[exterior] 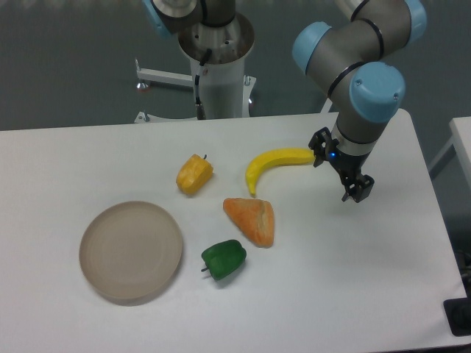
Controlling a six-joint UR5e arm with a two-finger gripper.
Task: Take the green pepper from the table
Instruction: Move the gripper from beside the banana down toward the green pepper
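The green pepper (pixel 224 259) lies on the white table (pixel 338 287) near the front middle, glossy, with its dark stem pointing to the lower left. My gripper (pixel 338 169) hovers at the right side of the table, far up and right of the pepper. It is open and holds nothing. One black finger (pixel 319 147) is close to the tip of a banana, the other finger (pixel 358 188) is lower right.
A yellow banana (pixel 276 163) lies just left of the gripper. An orange bread-like wedge (pixel 252 219) sits right above the pepper. A yellow pepper (pixel 194 174) and a round beige plate (pixel 131 251) are to the left.
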